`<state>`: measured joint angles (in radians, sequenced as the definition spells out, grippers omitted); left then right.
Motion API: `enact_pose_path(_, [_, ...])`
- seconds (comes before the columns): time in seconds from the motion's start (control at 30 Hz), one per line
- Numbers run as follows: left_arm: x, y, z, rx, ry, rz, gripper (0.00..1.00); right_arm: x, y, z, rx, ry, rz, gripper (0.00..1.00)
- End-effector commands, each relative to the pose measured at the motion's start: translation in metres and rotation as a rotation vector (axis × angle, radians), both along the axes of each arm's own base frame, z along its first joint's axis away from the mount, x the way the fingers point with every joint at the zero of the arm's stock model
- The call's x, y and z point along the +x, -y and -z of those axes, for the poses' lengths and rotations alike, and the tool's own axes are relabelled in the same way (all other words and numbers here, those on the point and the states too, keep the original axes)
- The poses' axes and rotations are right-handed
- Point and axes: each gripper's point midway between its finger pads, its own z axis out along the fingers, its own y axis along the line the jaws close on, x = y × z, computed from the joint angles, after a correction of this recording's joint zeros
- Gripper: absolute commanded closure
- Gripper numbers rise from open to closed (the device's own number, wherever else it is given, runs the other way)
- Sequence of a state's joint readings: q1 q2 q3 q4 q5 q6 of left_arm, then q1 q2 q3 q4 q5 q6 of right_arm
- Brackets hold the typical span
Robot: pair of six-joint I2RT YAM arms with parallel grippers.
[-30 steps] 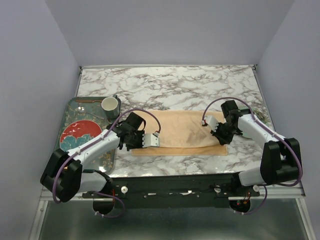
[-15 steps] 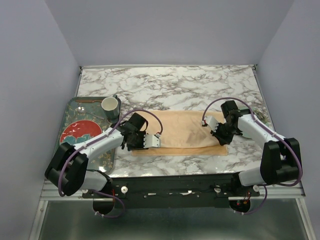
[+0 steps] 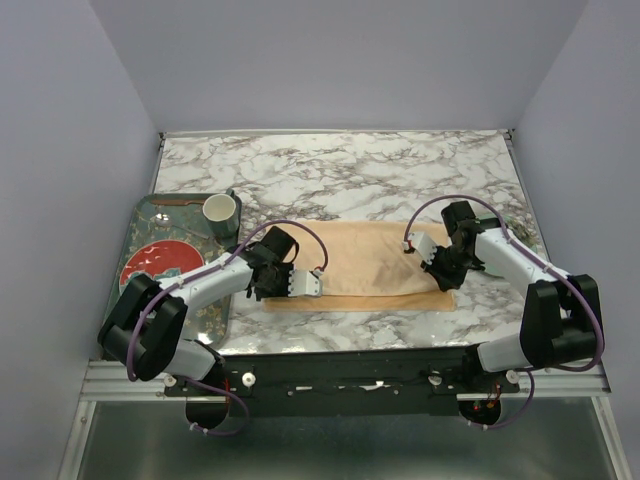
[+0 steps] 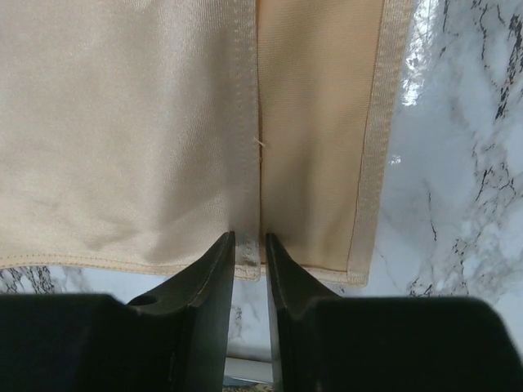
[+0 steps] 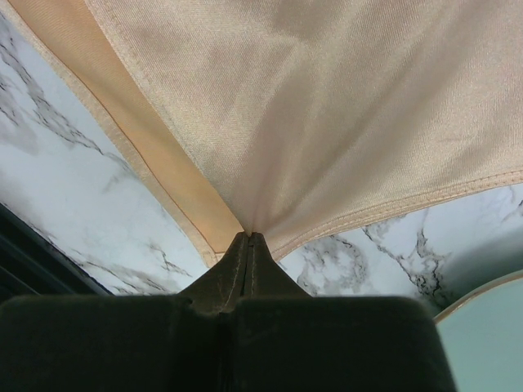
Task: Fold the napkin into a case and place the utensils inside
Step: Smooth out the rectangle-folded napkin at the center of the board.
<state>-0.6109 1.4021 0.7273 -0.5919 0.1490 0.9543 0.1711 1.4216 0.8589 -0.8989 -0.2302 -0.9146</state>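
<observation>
The left arm's elbow has swung inward. The left tool (image 4: 249, 245) sits at the left edge of the napkin (image 3: 370, 262), jaws narrowly apart astride an inner hem. The right tool (image 5: 249, 238), jaws together, pinches the right edge. The napkin lies folded on the marble bench (image 3: 350, 170).

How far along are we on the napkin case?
Done: the napkin lies on the table with one fold in, its upper layer stopping short of the lower hem. In hand: the right gripper pinches that upper layer; the left gripper straddles its hem, jaws slightly apart. Left: more folds into a narrow case, then the utensils, none in the cloth yet.
</observation>
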Motion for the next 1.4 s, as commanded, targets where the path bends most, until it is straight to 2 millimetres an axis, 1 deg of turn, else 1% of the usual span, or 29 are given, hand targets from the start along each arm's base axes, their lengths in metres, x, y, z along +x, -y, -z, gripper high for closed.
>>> enact_pose_path(0.0, [0.005, 0.004, -0.006, -0.007, 0.016, 0.02, 0.79, -0.007, -0.003, 0.004, 0.011, -0.03, -0.017, 0.99])
enact_pose_path(0.07, [0.005, 0.006, -0.009, -0.016, 0.015, 0.02, 0.84, -0.007, -0.003, 0.005, 0.012, -0.033, -0.016, 0.99])
enact_pose_path(0.13, [0.004, 0.007, -0.011, -0.024, 0.012, 0.013, 0.87, -0.006, -0.003, 0.004, 0.014, -0.03, -0.016, 0.99])
enact_pose_path(0.17, [0.004, 0.007, -0.011, -0.024, 0.011, 0.01, 0.91, -0.006, -0.003, 0.004, 0.014, -0.03, -0.017, 0.99])
enact_pose_path(0.23, [0.003, 0.007, -0.013, -0.027, 0.013, 0.014, 0.95, -0.007, -0.004, 0.004, 0.014, -0.031, -0.019, 0.99])
enact_pose_path(0.27, [0.003, 0.006, -0.012, -0.023, 0.012, 0.013, 0.99, -0.006, -0.003, 0.004, 0.013, -0.028, -0.019, 0.99])
enact_pose_path(0.3, [0.003, 0.006, -0.014, -0.026, 0.017, 0.013, 1.0, -0.006, -0.003, 0.003, 0.009, -0.029, -0.018, 0.99])
enact_pose_path(0.37, [0.003, 0.007, -0.016, -0.031, 0.019, 0.009, 1.0, -0.006, -0.002, 0.002, 0.008, -0.026, -0.02, 0.99])
enact_pose_path(0.47, [0.001, 0.01, -0.025, -0.057, 0.016, 0.009, 1.0, -0.007, -0.002, -0.002, 0.01, -0.021, -0.023, 0.99])
enact_pose_path(0.6, [-0.012, 0.008, -0.037, -0.087, 0.007, 0.016, 1.0, -0.014, -0.002, -0.006, 0.013, -0.023, -0.026, 0.99])
enact_pose_path(0.7, [-0.021, 0.003, -0.037, -0.095, 0.005, 0.019, 1.0, -0.022, -0.001, -0.004, 0.014, -0.031, -0.031, 0.99])
enact_pose_path(0.77, [-0.026, 0.001, -0.033, -0.093, -0.005, 0.01, 1.0, -0.027, 0.0, -0.002, 0.013, -0.038, -0.034, 0.99])
enact_pose_path(0.87, [-0.032, 0.002, -0.031, -0.103, -0.036, -0.023, 1.0, -0.033, 0.001, 0.004, 0.013, -0.055, -0.026, 0.99])
enact_pose_path(0.97, [-0.036, 0.006, -0.029, -0.115, -0.05, -0.033, 1.0, -0.035, 0.001, 0.007, 0.011, -0.061, -0.022, 0.99])
enact_pose_path(1.1, [-0.041, 0.004, -0.023, -0.101, -0.061, -0.033, 1.0, -0.037, 0.003, 0.015, 0.001, -0.069, -0.018, 0.99])
enact_pose_path(1.2, [-0.044, 0.0, -0.016, -0.082, -0.073, -0.035, 1.0, -0.035, 0.005, 0.021, -0.013, -0.072, -0.015, 0.99])
enact_pose_path(1.37, [-0.048, -0.002, -0.009, -0.068, -0.096, -0.046, 1.0, -0.03, 0.003, 0.022, -0.008, -0.072, -0.001, 0.99])
